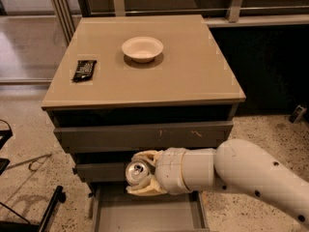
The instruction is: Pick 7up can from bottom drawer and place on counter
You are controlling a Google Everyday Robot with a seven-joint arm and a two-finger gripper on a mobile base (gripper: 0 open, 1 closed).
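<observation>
Gripper (pixel 141 174) clamped around 7up can (pixel 136 172), held clear above bottom drawer (pixel 145 215); counter (pixel 193 76) lies higher, awaiting placement.

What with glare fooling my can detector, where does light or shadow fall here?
Camera view: soft sheen on the counter; the bowl casts a faint shadow; the gap under the slab is dark; the 7up can glints on top, held in the gripper above the open bottom drawer.
</observation>
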